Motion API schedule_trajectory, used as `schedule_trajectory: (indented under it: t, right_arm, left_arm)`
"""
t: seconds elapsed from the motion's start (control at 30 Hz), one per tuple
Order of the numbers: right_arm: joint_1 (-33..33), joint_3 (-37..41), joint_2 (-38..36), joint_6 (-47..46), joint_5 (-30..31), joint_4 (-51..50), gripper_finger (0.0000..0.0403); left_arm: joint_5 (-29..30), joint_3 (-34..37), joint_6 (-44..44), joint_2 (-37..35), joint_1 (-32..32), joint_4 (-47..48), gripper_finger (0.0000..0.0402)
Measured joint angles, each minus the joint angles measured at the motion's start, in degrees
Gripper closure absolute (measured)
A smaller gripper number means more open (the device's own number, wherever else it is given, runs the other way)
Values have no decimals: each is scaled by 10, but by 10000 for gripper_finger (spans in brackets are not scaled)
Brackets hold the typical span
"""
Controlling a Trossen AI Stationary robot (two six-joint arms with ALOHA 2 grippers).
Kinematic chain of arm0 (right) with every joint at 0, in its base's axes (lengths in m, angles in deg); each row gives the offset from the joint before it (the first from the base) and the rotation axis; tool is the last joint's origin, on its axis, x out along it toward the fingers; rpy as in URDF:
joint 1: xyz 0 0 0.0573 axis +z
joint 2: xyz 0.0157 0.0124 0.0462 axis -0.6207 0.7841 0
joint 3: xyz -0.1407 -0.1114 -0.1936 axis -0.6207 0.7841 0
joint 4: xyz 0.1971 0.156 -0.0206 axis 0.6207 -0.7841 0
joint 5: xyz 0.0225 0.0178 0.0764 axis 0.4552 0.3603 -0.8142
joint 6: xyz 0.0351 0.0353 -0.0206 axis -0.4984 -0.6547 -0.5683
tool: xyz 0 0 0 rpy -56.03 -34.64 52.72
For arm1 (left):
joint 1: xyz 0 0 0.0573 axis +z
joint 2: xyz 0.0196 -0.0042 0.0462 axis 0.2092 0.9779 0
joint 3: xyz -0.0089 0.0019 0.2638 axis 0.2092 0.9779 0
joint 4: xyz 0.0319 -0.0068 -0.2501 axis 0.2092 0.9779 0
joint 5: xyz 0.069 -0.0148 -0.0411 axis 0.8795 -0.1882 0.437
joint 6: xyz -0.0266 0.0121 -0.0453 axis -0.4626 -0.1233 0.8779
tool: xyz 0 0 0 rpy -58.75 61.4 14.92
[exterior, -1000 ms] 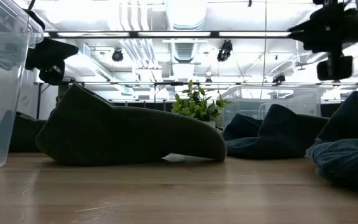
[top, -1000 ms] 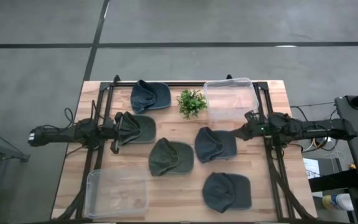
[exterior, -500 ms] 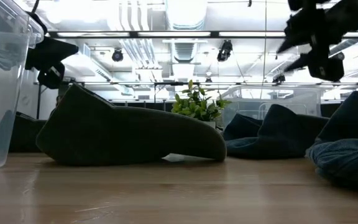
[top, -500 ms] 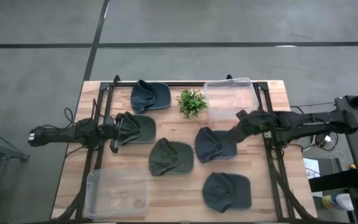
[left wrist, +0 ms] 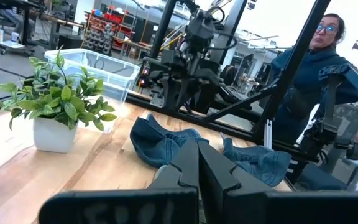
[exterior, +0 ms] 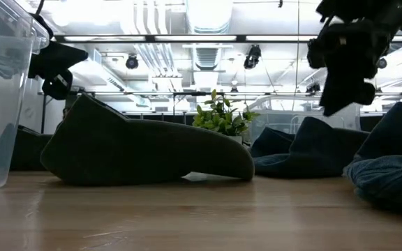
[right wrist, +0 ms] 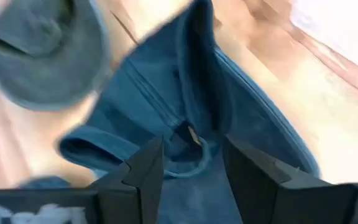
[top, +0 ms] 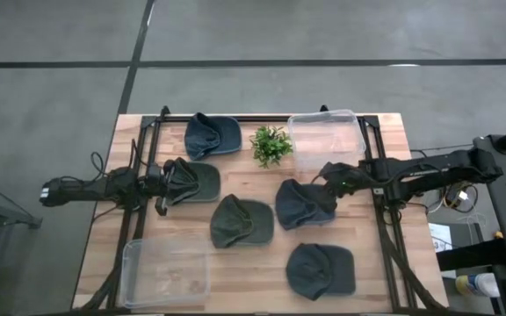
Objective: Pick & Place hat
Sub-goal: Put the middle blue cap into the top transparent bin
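Several dark hats lie crown-up or crumpled on the wooden table. My right gripper [top: 326, 180] [right wrist: 191, 168] is open and tipped downward just over the far right edge of a blue hat [top: 304, 204] [right wrist: 185, 118]. Its fingers stand on either side of the hat's inner band without touching it. In the low view it [exterior: 335, 101] hangs above that hat [exterior: 306, 150]. My left gripper [top: 167, 181] [left wrist: 197, 165] is shut, held level at the left end of a dark hat [top: 193, 180]. Whether it touches that hat I cannot tell.
An olive hat [top: 241, 220], a far blue hat [top: 211, 133] and a near dark hat [top: 321, 269] lie around. A potted plant [top: 271, 145] stands beside a clear bin [top: 326, 133] at the far right. Another clear bin [top: 167, 272] sits near left. A person [left wrist: 325, 37] stands beyond the table.
My right gripper has come down, reached the blue hat, tipped its fingers downward and opened. The left arm and all hats have stayed where they were.
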Motion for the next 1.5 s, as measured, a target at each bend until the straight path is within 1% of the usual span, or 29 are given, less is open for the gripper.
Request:
schedule_trajectory:
  t: [0.13, 0.27, 0.37, 0.43, 0.5, 0.53, 0.67, 0.7, 0.77, 0.83, 1.0, 1.13, 1.33, 1.5]
  right_arm:
    - [0, 0, 25, -3, 7, -7, 262]
    - [0, 1, 40, -76, -28, -13, 276]
    - [0, 1, 46, -53, -65, -14, 282]
    - [5, -1, 45, -31, -74, -22, 286]
    - [11, -12, 44, -21, -40, -62, 288]
    - [14, -22, 42, -13, -10, -90, 289]
    - [26, -72, 33, -13, 144, -202, 289]
    - [27, -81, 30, -17, 170, -213, 289]
    - [26, -89, 26, 2, 188, -211, 289]
    - [25, -89, 27, 25, 189, -208, 289]
    - [25, -72, 32, 45, 189, -202, 289]
    - [25, -48, 31, 66, 163, -161, 289]
    - [25, -10, 40, 58, 136, -126, 289]
    - [25, 2, 43, 72, 139, -115, 289]
  left_arm:
    - [0, 0, 0, 0, 0, 0, 402]
    - [0, 0, 0, 0, 0, 0, 402]
    - [0, 0, 0, 0, 0, 0, 402]
    - [0, 0, 0, 0, 0, 0, 402]
    - [0, 0, 7, 0, 0, 0, 402]
    - [0, 0, 10, 0, 0, 0, 402]
    - [0, 0, 12, 0, 0, 0, 402]
    - [0, 0, 12, 0, 0, 0, 402]
    - [0, 0, 12, 0, 0, 0, 402]
    - [0, 0, 12, 0, 0, 0, 402]
    - [0, 0, 12, 0, 0, 0, 402]
    - [0, 0, 12, 0, 0, 0, 402]
    - [0, 0, 13, 0, 0, 0, 402]
    - [0, 0, 13, 0, 0, 0, 402]
